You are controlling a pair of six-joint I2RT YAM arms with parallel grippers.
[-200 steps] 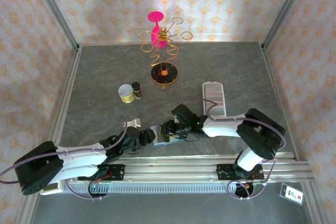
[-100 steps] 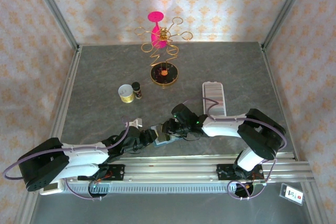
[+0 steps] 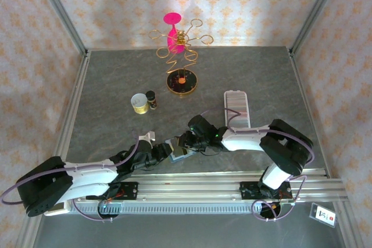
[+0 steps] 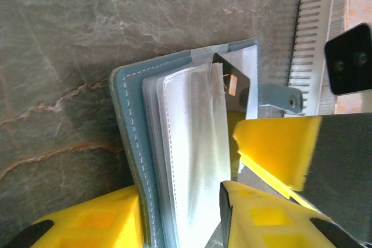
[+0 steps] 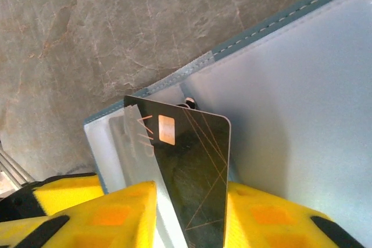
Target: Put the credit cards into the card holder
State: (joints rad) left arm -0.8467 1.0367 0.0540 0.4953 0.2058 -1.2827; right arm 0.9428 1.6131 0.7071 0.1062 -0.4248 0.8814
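Note:
The black credit card, with a gold chip and thin gold lines, stands on edge between the yellow pads of my right gripper, which is closing on it. The card's lower end still sits in a clear sleeve of the open teal wallet. My left gripper is partly open around the wallet, its pads against the cover and the clear sleeves. The card also shows behind the sleeves. From above, both grippers meet at the wallet. The whitish ridged card holder lies to the right, behind the right arm.
A gold wire stand with a pink glass stands at the back. A small white cup and a dark bottle sit left of centre. A small white piece lies by the left wrist. The aluminium rail runs along the near edge.
The right gripper's jaws have closed in on the black card. The left arm has barely moved at the wallet. The wallet has stayed in place.

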